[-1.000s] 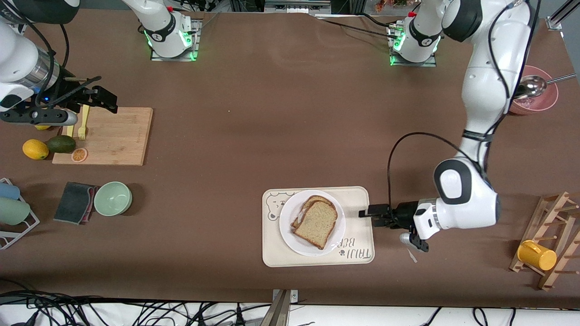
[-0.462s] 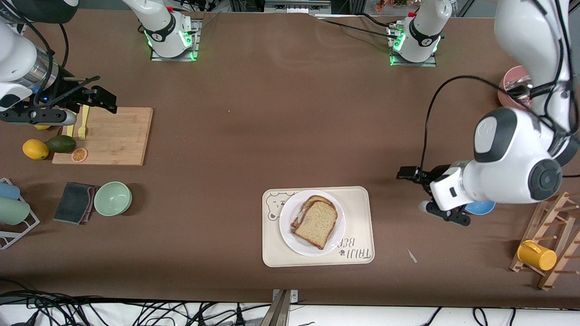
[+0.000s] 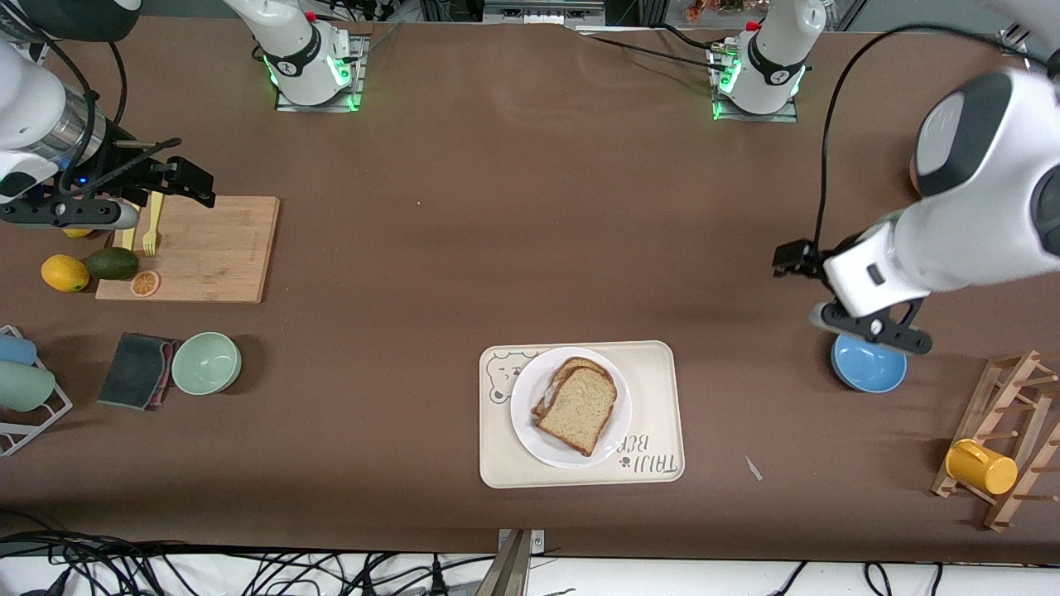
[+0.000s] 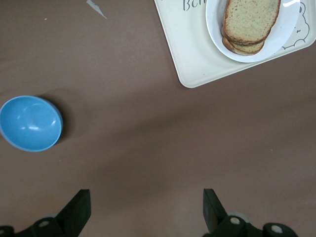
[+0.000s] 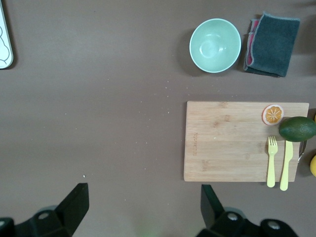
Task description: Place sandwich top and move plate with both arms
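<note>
The sandwich top lies on a lower bread slice on the white plate, which sits on the cream bear tray. Both also show in the left wrist view: the bread and the plate. My left gripper is open and empty, up in the air over bare table between the tray and the left arm's end; its fingers stand wide apart in the left wrist view. My right gripper is open and empty, and waits high over the wooden cutting board. It also shows in the right wrist view.
A blue bowl sits under the left arm's wrist. A wooden rack with a yellow cup stands at the left arm's end. A green bowl and a dark cloth lie near the board, with an avocado and a lemon.
My left gripper has drawn away from the plate's side, rising and moving toward the left arm's end, which uncovered the blue bowl. The right arm has not moved.
</note>
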Robot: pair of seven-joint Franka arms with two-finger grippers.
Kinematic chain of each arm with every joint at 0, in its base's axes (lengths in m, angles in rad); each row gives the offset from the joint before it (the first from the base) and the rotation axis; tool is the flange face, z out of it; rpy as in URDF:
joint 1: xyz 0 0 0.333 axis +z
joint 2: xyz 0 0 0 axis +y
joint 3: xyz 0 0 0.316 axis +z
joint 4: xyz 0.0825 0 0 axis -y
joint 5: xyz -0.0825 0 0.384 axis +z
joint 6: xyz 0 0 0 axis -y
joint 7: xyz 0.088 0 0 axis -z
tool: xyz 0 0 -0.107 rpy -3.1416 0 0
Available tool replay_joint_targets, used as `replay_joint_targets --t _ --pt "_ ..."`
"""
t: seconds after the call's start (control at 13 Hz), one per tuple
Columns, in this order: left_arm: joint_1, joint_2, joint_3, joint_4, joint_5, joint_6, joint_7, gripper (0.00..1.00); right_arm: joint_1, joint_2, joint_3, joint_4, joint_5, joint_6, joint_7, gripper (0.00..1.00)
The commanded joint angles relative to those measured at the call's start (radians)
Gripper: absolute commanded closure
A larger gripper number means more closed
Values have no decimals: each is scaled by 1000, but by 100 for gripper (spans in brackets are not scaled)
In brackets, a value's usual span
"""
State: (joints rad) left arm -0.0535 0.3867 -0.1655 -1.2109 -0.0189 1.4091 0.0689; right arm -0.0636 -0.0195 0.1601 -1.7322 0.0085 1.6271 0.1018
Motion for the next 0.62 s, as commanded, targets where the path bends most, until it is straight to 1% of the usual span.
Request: replay_joint_targets --t 0.0,0.15,0.31,0.46,0.54 --pt "0 -197 9 -241 36 71 3 0 -2 -7 1 5 18 -3 7 0" --pt "7 -297 15 -376 36 145 -1 0 -2 -7 1 5 18 -3 7 0" --pt "12 -382 33 -470 31 247 -12 0 -2 -7 1 5 18 -3 7 0" --pt "36 -417 49 -501 19 272 -14 0 -2 -7 1 5 18 -3 7 0" --pt "37 -425 73 -504 11 275 -17 0 -2 -7 1 5 18 -3 7 0"
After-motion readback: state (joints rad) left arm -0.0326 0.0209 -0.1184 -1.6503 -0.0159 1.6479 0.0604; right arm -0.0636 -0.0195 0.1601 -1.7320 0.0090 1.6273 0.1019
